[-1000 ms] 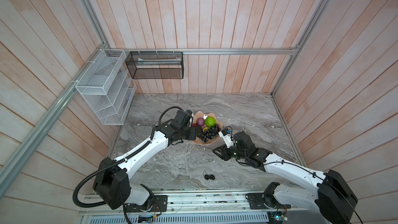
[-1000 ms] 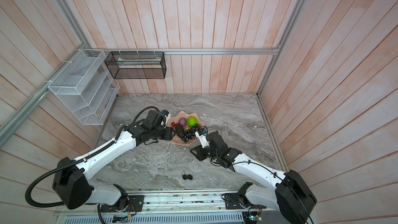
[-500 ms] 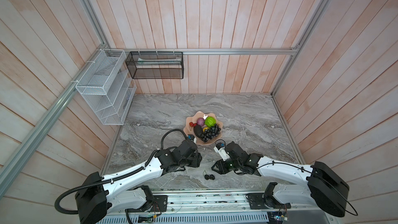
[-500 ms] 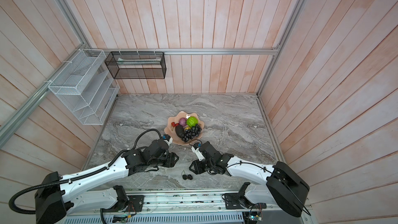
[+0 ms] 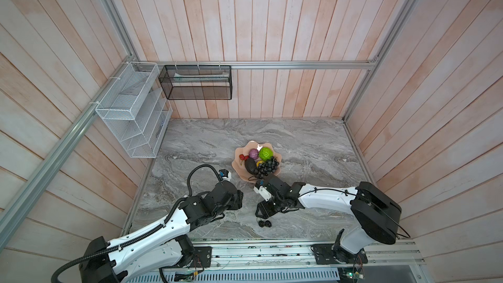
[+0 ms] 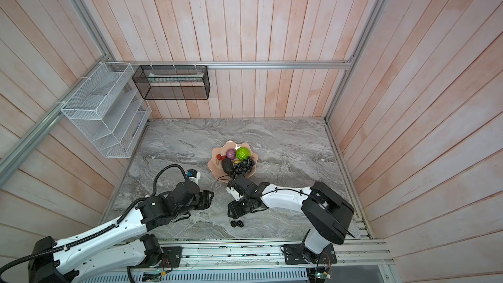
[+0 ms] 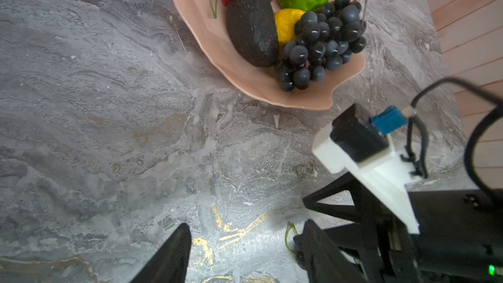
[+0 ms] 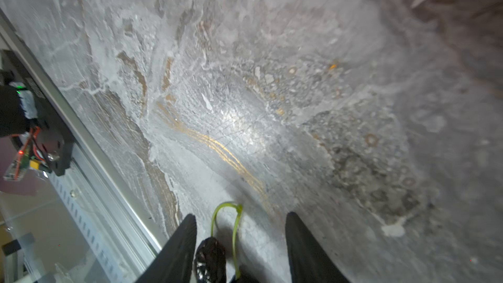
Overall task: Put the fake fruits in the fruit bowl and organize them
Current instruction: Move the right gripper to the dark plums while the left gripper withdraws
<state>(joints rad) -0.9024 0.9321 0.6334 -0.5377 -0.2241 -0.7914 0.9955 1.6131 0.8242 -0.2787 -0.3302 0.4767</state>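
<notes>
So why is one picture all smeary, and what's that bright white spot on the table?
Right wrist view: the table looks streaked and blurry, likely motion blur; the white spot is light glaring off its shiny top. Left wrist view: the grapes and bowl are sharp. Both top views: even light, all clear.

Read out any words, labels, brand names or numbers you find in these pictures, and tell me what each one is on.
None can be read.
The fruit bowl and the fake fruits show no print.
The circuit board by the rail is too blurred for any marking to be made out.
</notes>
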